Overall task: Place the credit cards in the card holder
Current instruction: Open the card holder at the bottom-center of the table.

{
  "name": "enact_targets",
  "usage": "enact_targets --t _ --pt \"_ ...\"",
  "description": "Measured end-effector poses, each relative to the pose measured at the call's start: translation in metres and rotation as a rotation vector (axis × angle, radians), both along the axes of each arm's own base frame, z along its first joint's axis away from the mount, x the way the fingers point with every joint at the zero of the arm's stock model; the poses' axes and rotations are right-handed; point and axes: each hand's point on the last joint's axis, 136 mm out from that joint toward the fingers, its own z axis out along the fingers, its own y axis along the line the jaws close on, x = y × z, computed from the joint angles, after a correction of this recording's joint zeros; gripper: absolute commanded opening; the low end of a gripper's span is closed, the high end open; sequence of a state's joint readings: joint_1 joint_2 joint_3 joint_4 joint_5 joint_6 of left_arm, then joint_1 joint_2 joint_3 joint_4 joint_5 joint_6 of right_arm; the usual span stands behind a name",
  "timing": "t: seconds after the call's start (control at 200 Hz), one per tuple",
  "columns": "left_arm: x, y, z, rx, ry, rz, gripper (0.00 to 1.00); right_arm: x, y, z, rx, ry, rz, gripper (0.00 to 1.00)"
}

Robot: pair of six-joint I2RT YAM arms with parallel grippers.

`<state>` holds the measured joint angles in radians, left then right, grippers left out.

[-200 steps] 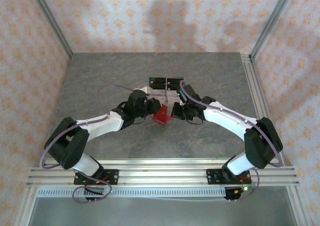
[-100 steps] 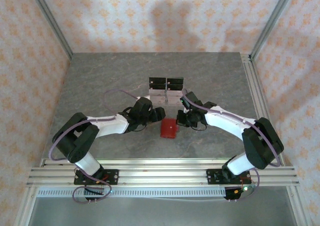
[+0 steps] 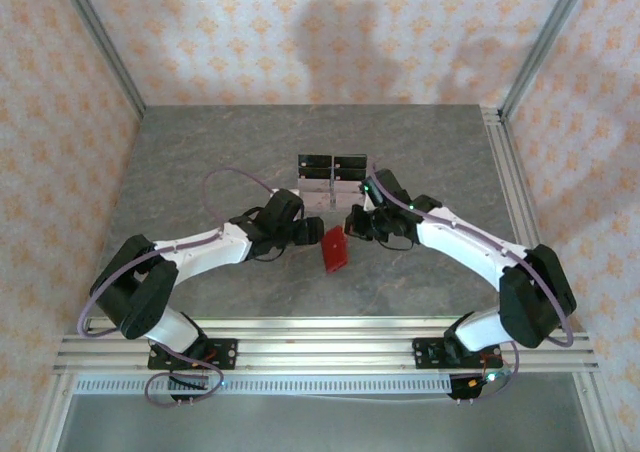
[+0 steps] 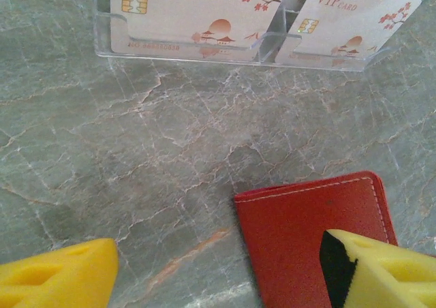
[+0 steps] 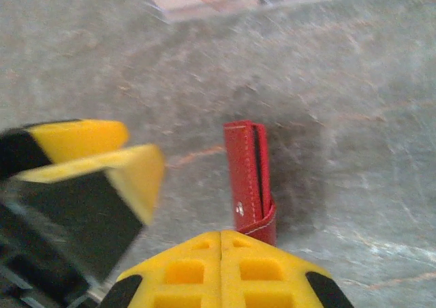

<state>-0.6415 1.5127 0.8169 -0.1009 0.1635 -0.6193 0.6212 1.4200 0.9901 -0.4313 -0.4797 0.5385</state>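
Top external view, and both arms are bent in toward the middle of the grey stone-patterned table (image 3: pixel 200 162), meeting just on the near side of the clear plastic stand (image 3: pixel 333 179). The red card holder (image 3: pixel 334 249) is at the right gripper, above the table near that stand, on its near side, looking narrow from above, so it's tilted or up on edge. Just left of it is the left gripper (image 3: pixel 314 234); the right gripper (image 3: pixel 352 222) is between it and the stand, a touch to the right. Over to the left wrist: yellow fingers (image 4: pixel 58 277) spread wide, bare table between them, and the right-hand one overlaps a corner of the folded card holder. Beyond, the stand carries more than two credit cards (image 4: pixel 197 11) upright, the front two side by side, each pale with a gold chip and red blossom print, the right one reading VIP card. Right wrist now: jaws pressed fully together, the card holder seen edge-on, its snap tab running up to the fingertips, and I can't tell whether they pinch it.
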Motion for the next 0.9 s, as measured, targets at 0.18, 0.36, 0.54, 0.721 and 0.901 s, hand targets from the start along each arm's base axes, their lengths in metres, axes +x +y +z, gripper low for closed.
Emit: enact_targets --t 0.18,0.36,0.54,0.721,0.901 --pt "-0.001 0.0 0.0 0.001 0.005 -0.003 0.79 0.006 0.013 0.023 0.044 -0.041 0.017 0.0" --pt "-0.001 0.0 0.0 0.001 0.005 -0.003 0.79 0.005 0.013 0.023 0.041 -0.036 0.013 0.0" --pt "-0.002 0.0 0.0 0.001 0.005 -0.002 0.79 0.002 0.003 0.008 0.008 -0.02 -0.008 0.0" --pt "-0.002 0.001 0.0 0.002 0.006 -0.002 0.79 0.002 -0.025 -0.014 -0.057 0.008 -0.075 0.0" --pt "-0.003 0.003 -0.003 0.012 0.015 0.0 0.79 -0.008 -0.069 -0.055 -0.146 0.081 -0.171 0.0"
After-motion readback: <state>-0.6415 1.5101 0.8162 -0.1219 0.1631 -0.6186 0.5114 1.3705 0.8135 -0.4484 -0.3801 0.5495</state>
